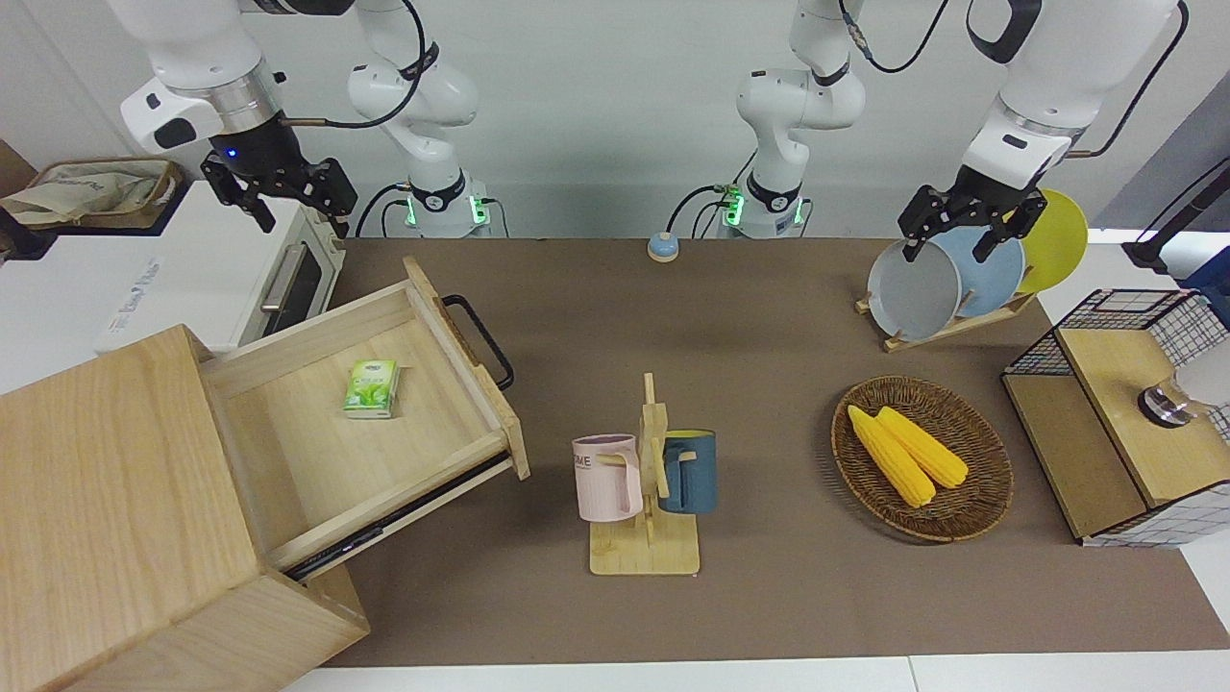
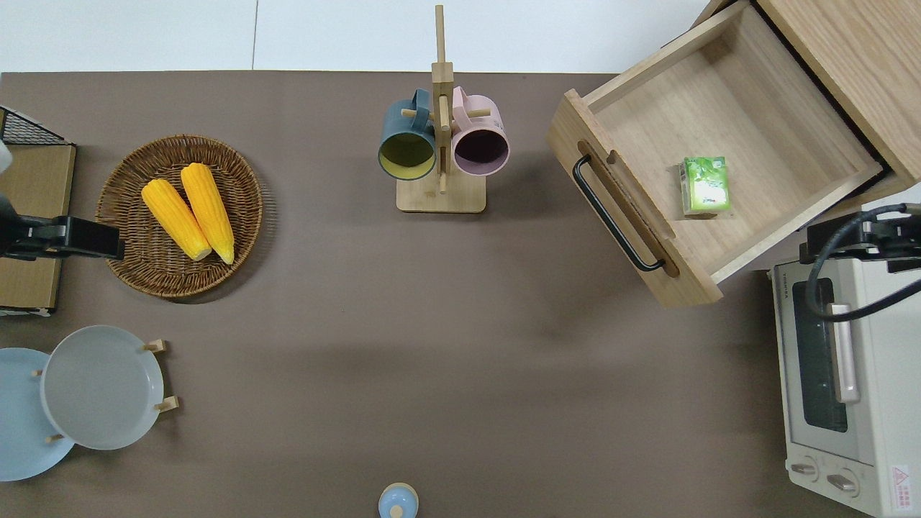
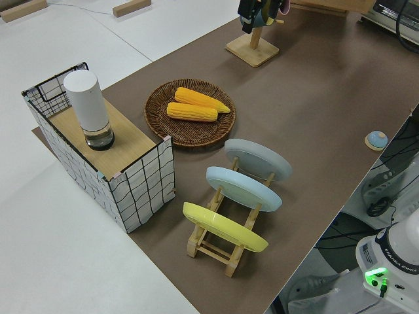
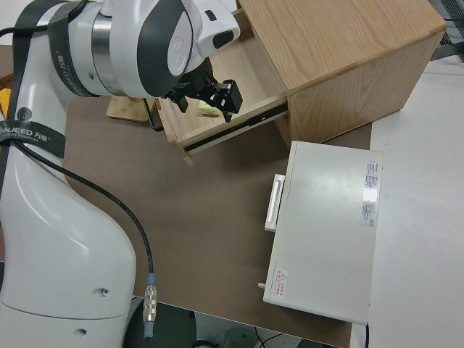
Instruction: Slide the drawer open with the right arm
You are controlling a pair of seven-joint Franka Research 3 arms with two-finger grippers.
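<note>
1. The table (image 1: 769,317), covered in brown, carries everything here.
2. The cabinet (image 1: 106,519) — a big pale wooden box — sits at the right arm's end of the table, at the edge farthest from the robots.
3. The drawer (image 1: 365,423) is pulled well out of the cabinet at a slant toward the table's middle; its black bar handle (image 1: 480,338) faces the open table on the robots' side, and nothing is touching it.
4. The toaster oven (image 2: 838,381), white with a silver handle, stands just beside the open drawer, nearer to the robots.
5. The right arm (image 1: 202,67) is raised, and the right gripper (image 1: 281,197) hangs over the toaster oven's corner closest to the drawer, its blue light showing. Its fingers are spread and hold nothing.
6. The left arm (image 1: 1047,77) is parked; its gripper (image 1: 961,235) has its fingers apart, and nothing is clamped between them.
7. A wicker basket (image 2: 129,266) lies toward the left arm's end of the table with two corn cobs (image 2: 188,210) side by side in it.
8. A wooden mug stand (image 1: 646,509) is at the table's middle — a pink mug (image 1: 607,478) and a dark blue mug (image 1: 688,471) hang on it, one on each side.
9. A small green packet (image 2: 704,185) lies flat on the drawer's floor, clear of its walls.
</note>
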